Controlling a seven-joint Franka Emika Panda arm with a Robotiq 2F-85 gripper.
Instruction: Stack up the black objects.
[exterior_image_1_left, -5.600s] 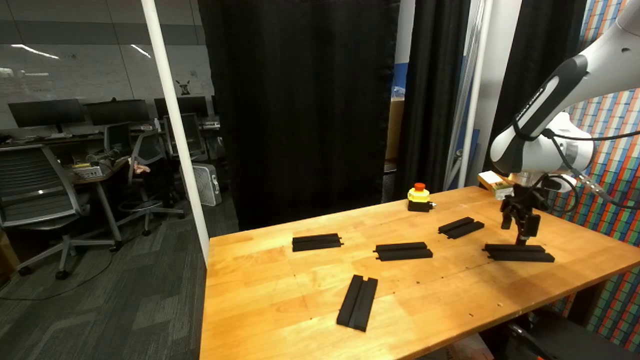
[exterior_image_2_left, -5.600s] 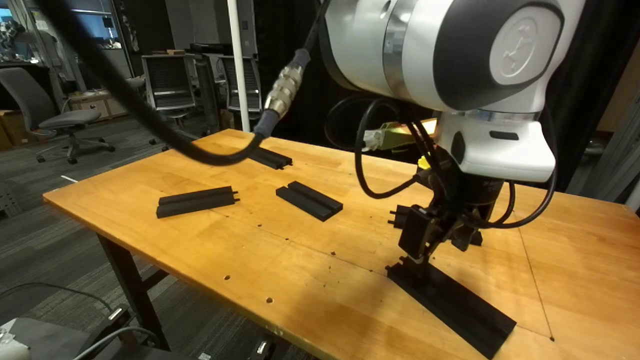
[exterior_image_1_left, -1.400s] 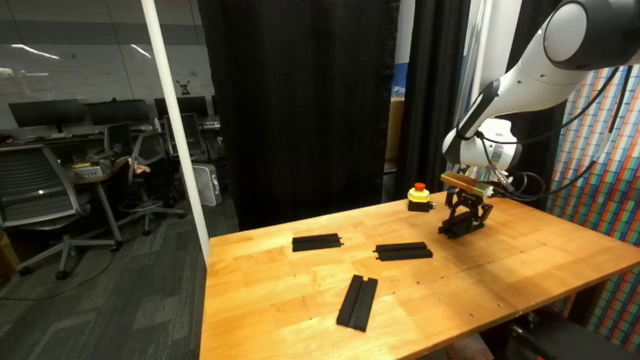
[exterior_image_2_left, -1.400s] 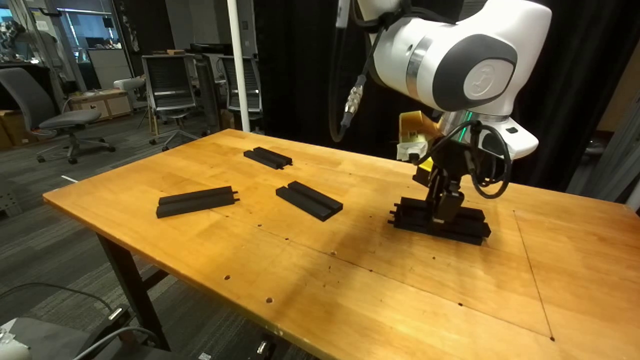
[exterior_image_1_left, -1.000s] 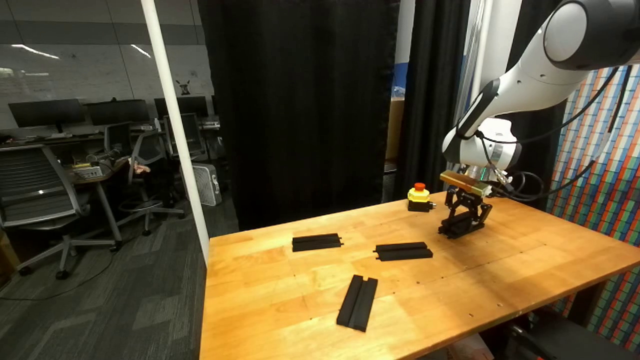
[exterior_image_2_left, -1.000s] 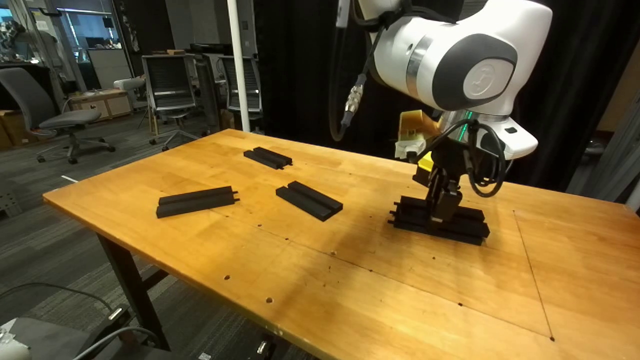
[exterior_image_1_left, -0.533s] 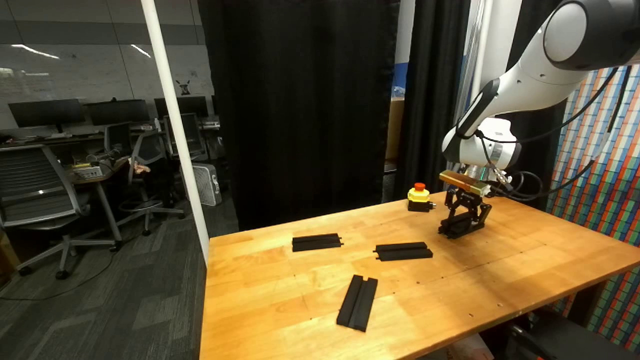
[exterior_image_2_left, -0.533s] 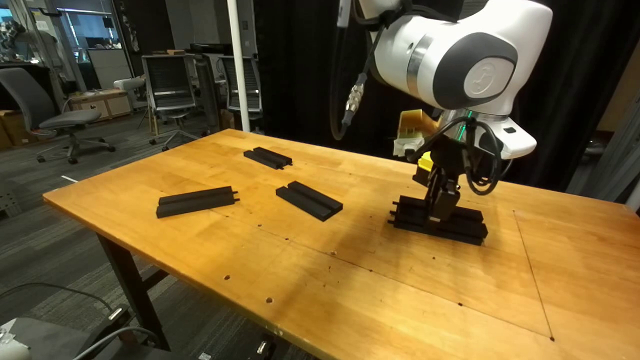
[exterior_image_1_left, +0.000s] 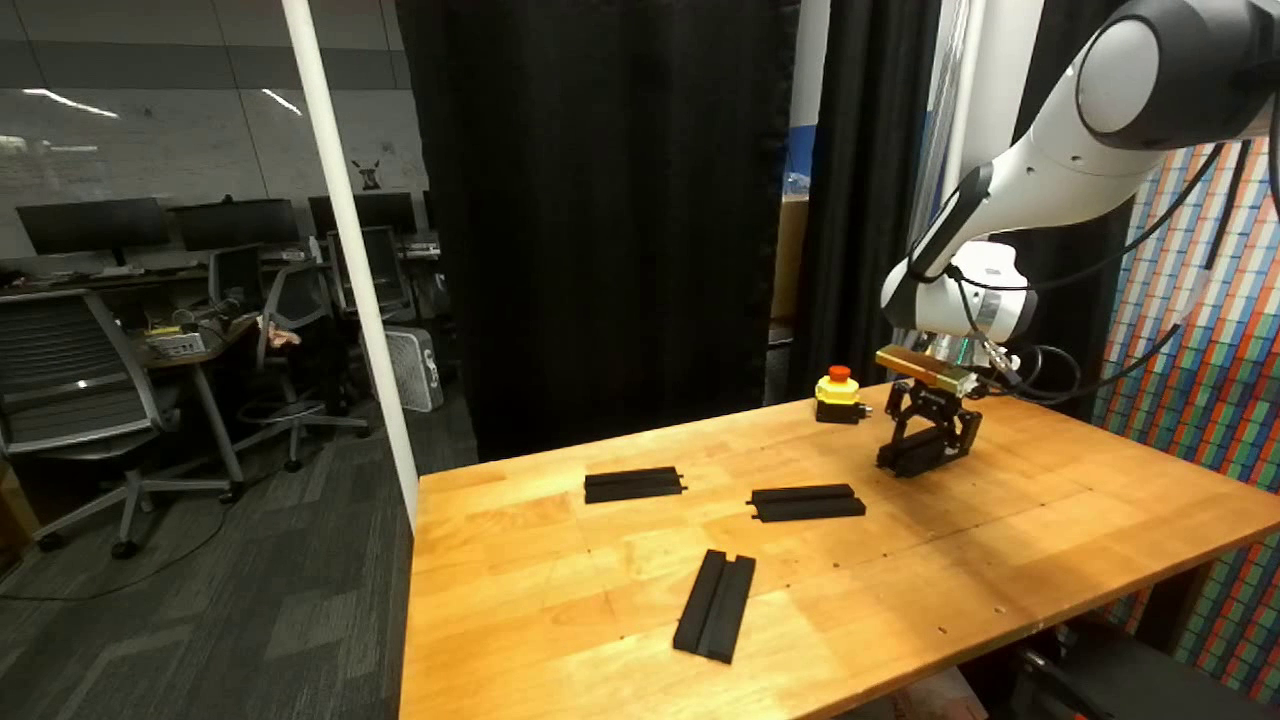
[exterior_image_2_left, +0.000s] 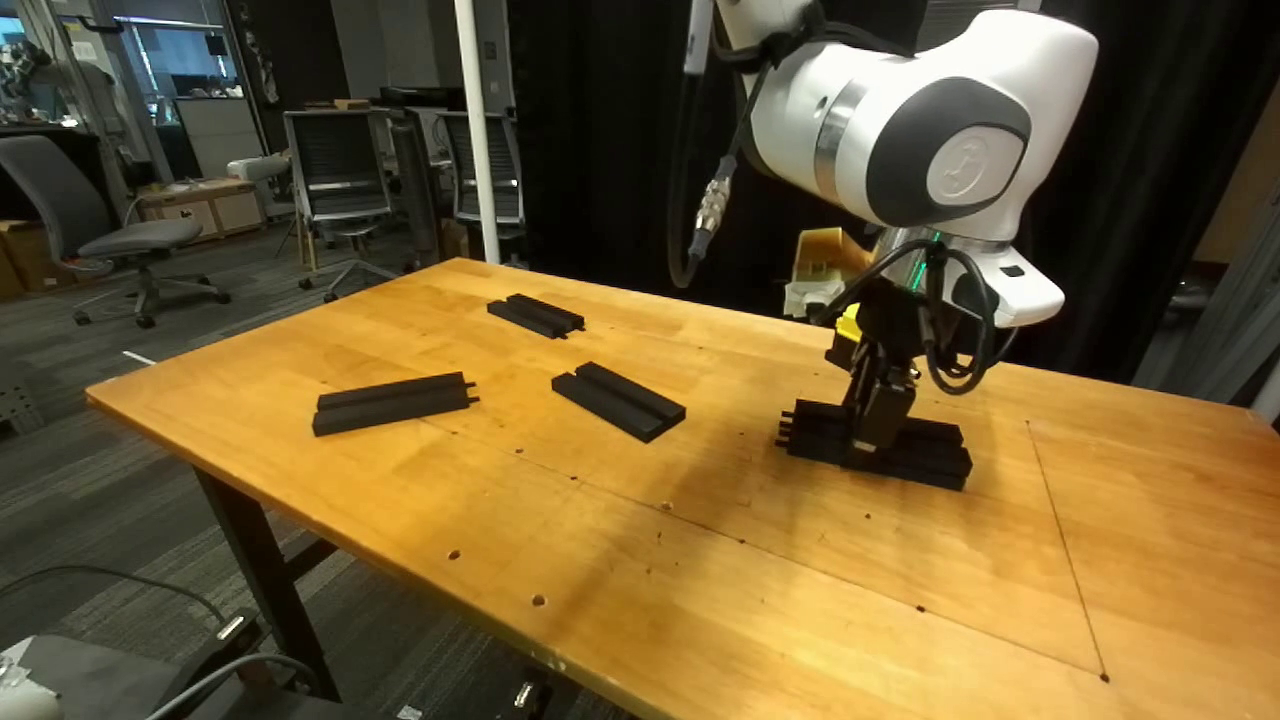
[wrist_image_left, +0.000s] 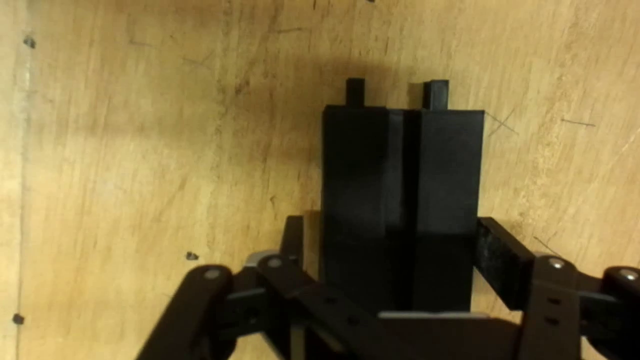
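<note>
Three black bars (exterior_image_1_left: 808, 502) lie loose on the desk (exterior_image_1_left: 540, 590), well apart, while the end effector (wrist_image_left: 392, 240) straddles a low black pile (exterior_image_2_left: 925, 458) – two bars, as far as I can judge, one on the other. It is spread wider than the pile, a gap showing on one side in the wrist view, and grips nothing. Releasing the upper bar (wrist_image_left: 357, 175) seems the step in hand – next calls for staying low at the pile, then closing on it again

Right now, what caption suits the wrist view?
Open gripper straddling a grooved black bar, two pegs jutting past one end.
</note>
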